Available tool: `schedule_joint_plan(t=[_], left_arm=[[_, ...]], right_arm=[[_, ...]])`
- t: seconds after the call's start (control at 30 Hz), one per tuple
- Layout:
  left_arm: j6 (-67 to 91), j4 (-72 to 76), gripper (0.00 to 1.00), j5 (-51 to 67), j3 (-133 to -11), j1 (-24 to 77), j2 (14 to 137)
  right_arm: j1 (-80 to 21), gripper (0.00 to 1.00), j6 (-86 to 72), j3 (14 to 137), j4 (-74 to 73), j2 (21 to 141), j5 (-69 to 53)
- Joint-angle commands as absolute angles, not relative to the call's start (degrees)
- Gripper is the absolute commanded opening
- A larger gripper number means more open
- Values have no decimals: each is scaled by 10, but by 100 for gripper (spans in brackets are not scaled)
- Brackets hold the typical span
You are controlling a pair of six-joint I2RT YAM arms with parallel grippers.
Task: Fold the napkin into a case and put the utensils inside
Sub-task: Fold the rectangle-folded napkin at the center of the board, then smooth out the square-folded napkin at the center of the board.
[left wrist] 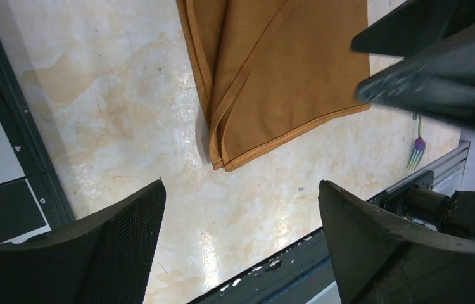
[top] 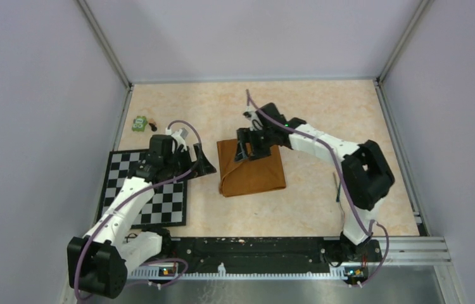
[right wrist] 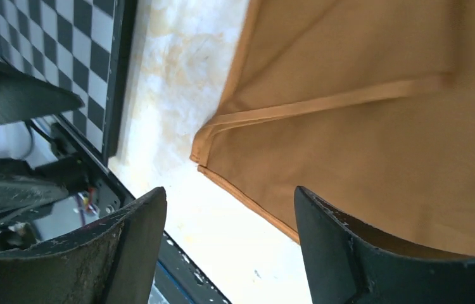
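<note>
While the left gripper and right gripper gape empty, folding the napkin is underway; next, probably, an edge pinch.

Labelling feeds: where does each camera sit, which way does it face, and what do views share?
Top external: above, behind the arm bases, looking down on the table; left arm, right arm show.
Left wrist: looks down past the open left claw at the napkin's folded corner.
Right wrist: looks down past the open right claw at napkin and checkered mat.
Shared: the napkin, in all three.
</note>
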State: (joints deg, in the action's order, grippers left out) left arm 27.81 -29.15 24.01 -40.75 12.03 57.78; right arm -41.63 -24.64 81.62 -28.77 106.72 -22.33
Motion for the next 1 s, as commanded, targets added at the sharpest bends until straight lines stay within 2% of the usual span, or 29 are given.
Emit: schedule_joint_plan(t=[0.0, 0.27, 0.5, 0.6, 0.77, 0.97], left_arm=[[291, -251, 94, 281, -403, 118, 587], [298, -238, 94, 311, -395, 118, 604], [304, -230, 94, 321, -387, 119, 610], [303, -232, 94, 319, -388, 119, 608], [300, -236, 94, 314, -389, 119, 610], [303, -250, 94, 282, -401, 119, 591]], right_arm=[[-335, 74, -302, 725, -137, 1001, -292], [-281, 74, -273, 720, -76, 1058, -314], [-274, 65, -263, 763, -62, 1138, -340], [-275, 65, -270, 766, -43, 1152, -345], [-296, 65, -298, 796, -18, 1182, -352], [-360, 62, -367, 897, 21, 1227, -348]])
